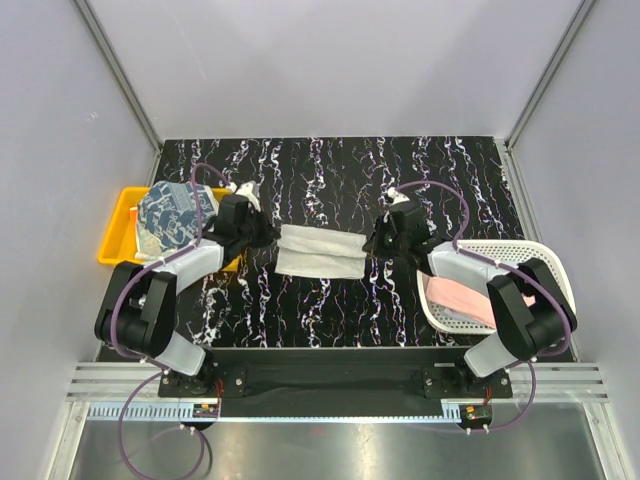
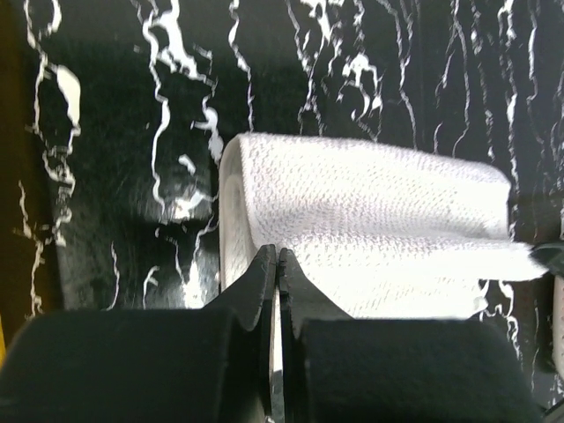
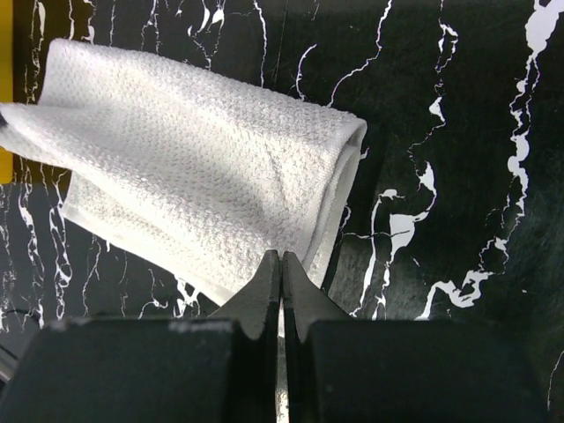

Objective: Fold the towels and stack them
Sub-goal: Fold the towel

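The white towel [image 1: 320, 250] lies at the middle of the black marbled table [image 1: 330, 175], stretched sideways between the two arms and already doubled over, with a rounded fold on its far side. The left gripper [image 1: 262, 232] has its jaws pressed together on the towel's left end. The right gripper [image 1: 378, 238] is clamped the same way on the right end. In both wrist views the fingertips meet at the ends of a raised ridge in the cloth, so the pinch looks real, though how many layers each holds is hard to tell.

The step in hand seems to be folding this towel, with a raised ridge across its middle held at both ends. The next move likely calls for both arms to let go cleanly, leaving the cloth about where it is.

A blue-patterned towel [image 1: 170, 218] sits on the yellow tray [image 1: 112, 240] to the left, and a pink towel [image 1: 460, 298] lies in the white mesh basket [image 1: 500, 248] to the right. No brand, label or lettering is legible anywhere.
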